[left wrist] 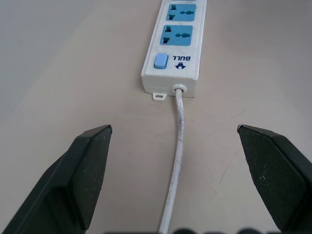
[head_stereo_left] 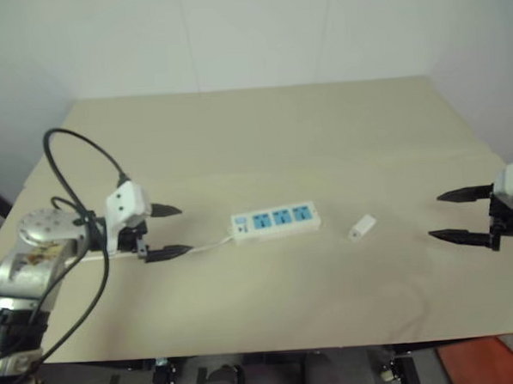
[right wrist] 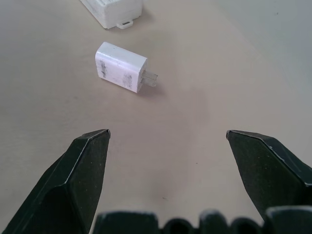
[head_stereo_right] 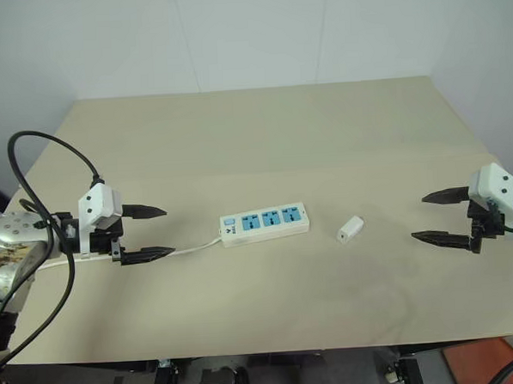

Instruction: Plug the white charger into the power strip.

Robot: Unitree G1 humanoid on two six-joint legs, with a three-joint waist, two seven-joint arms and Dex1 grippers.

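White charger (right wrist: 121, 66) small, light, rigid, slick plastic, prongs exposed; best pinched across flat sides. Lies beside power strip (head_stereo_right: 265, 222). Left gripper (head_stereo_right: 154, 232), right gripper (head_stereo_right: 436, 216) spread wide, empty

Desk (head_stereo_right: 262, 140) is bare across the whole upper half of the frame, so you have free passage there. Mid-frame, the power strip (head_stereo_right: 265, 222) lies flat, and its cord (head_stereo_right: 186, 248) runs left under the wide-spread fingers of the left tool (head_stereo_right: 147, 232); that cord is the one thing in that tool's lane. The white charger (head_stereo_right: 350, 229) lies on its side just right of the strip, apart from it, prongs clear. Between charger and the right tool (head_stereo_right: 438, 216), also spread wide, you have bare desk. Lower centre of the frame is bare too.
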